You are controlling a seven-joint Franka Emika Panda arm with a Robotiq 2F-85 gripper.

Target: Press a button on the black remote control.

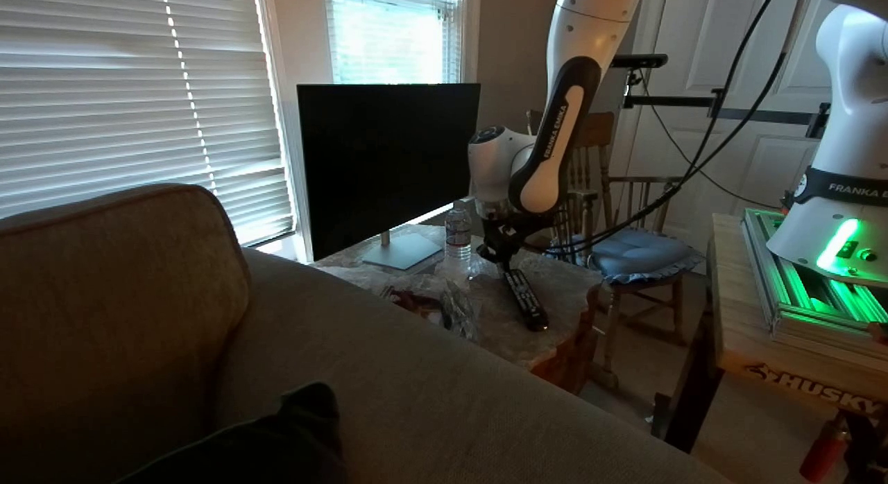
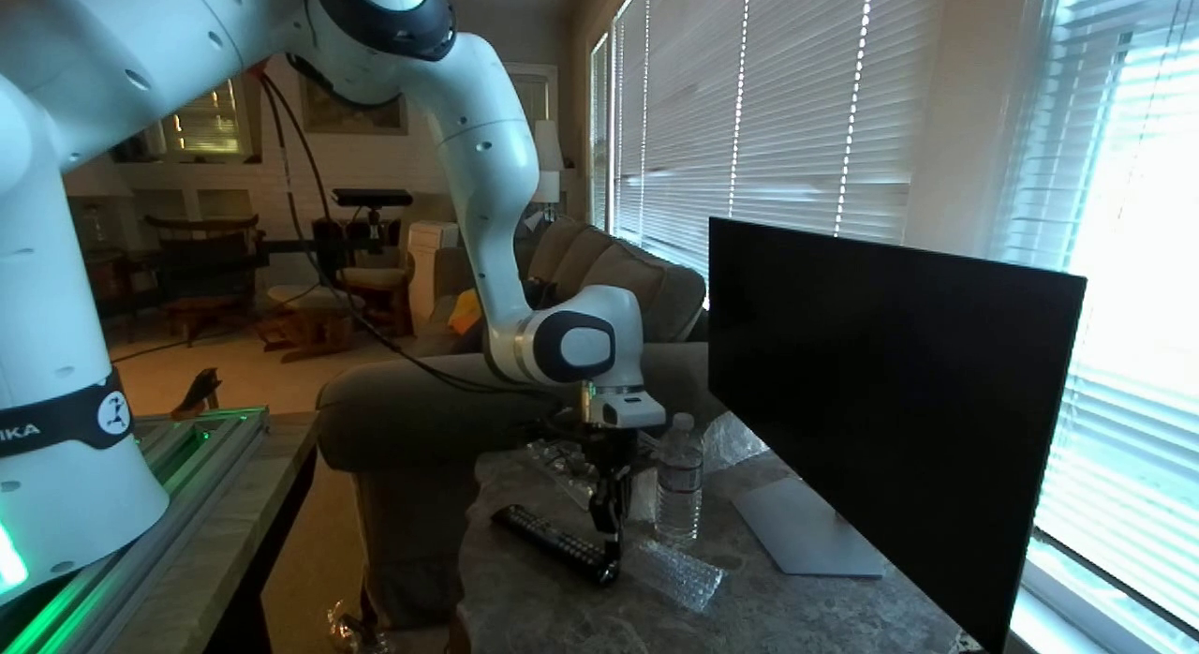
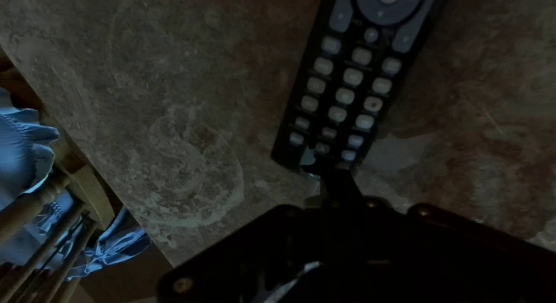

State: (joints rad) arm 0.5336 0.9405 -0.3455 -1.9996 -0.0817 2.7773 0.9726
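The black remote control lies flat on the stone-patterned table, buttons up. It also shows in an exterior view and large in the wrist view, its far end cut off at the top edge. My gripper points down with its fingers together and nothing visibly held between them. In the wrist view its dark fingertips overlap the near end of the remote, by the lowest buttons. The fingertips hide part of that end. I cannot tell if they touch a button.
A clear water bottle stands beside the gripper, with crumpled clear plastic wrap nearby. A large black monitor stands on the same table. A sofa and a wooden chair border the table.
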